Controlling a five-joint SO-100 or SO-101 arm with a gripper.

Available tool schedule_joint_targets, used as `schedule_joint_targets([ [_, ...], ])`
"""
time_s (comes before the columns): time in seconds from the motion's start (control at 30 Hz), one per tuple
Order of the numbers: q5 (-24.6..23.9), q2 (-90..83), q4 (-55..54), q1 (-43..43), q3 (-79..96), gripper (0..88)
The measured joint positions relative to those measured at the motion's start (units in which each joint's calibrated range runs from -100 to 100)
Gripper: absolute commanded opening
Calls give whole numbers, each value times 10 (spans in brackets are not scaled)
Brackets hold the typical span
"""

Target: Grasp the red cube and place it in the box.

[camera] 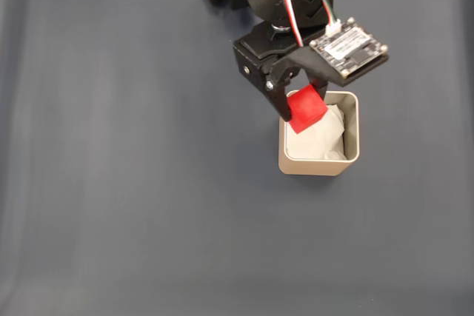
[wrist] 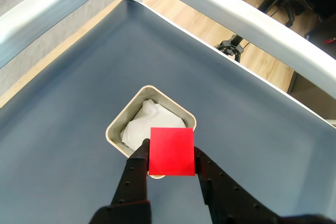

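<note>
So, count them: one red cube (camera: 306,108), one box (camera: 318,164), one robot arm with one gripper (camera: 296,106).

One cube is all you can find. It is bright red all over. Its faces are flat and plain, with nothing written on them. In the wrist view the red cube (wrist: 171,151) shows one big square face with sharp edges. It looks about half as wide as the box.

One box sits on the dark blue table (camera: 133,183). It is beige and square, with round corners and thin walls. White soft padding (camera: 320,140) is crumpled up inside it. In the wrist view the box (wrist: 124,124) looks turned like a diamond, and the padding (wrist: 146,125) fills most of it.

The black gripper (wrist: 171,164) is squeezing the cube from two sides, one finger on each side. The cube is up in the air, not on the table. In the fixed view it hangs over the upper left corner of the box, a bit tilted. In the wrist view it covers the near corner of the box.

A small board (camera: 348,47) with red and white wires (camera: 292,5) rides on the arm, above the box.
</note>
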Motion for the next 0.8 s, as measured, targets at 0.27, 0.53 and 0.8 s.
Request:
schedule_joint_targets([
  [0.27,-2,8,-17,-19,0,3],
  [0.53,-4,22,-29,-32,0,4],
  [0.8,-9,25,-42,-38,0,6],
])
